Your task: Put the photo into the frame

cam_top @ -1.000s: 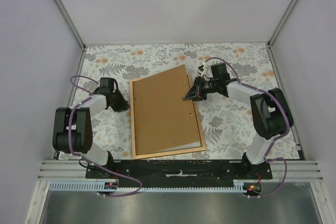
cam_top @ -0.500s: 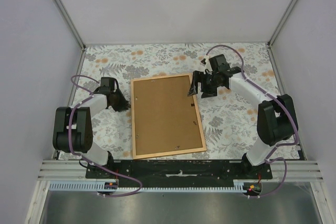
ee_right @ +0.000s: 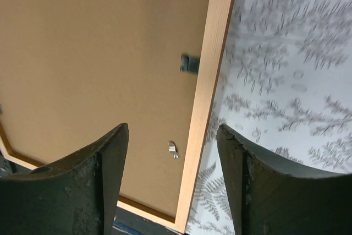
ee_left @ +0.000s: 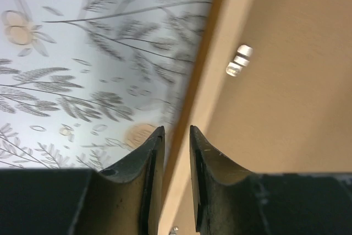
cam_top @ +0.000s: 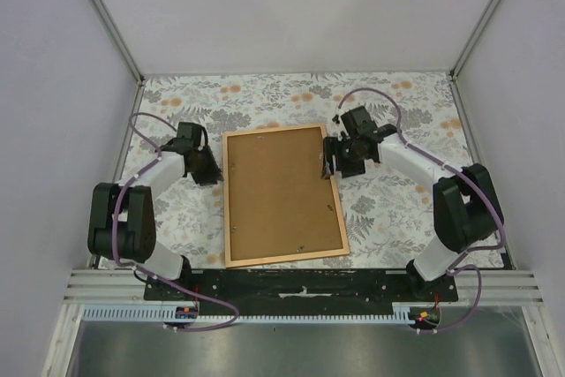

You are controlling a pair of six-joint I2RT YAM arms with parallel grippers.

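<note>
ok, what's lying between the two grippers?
The frame, brown backing board inside it, lies between left gripper and right gripper; top view shows it.

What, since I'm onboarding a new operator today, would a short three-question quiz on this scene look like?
1. True or false: the right gripper has its jaws open above the frame.
2. Pick one. What shows inside the frame from the overhead view?
A. a sunflower print
B. the brown backing board
C. a plain white sheet
3. Fill in: the left gripper sits at the frame's ____ long edge, by the robot's own sides.

Key: 1 true; 2 B; 3 left.
</note>
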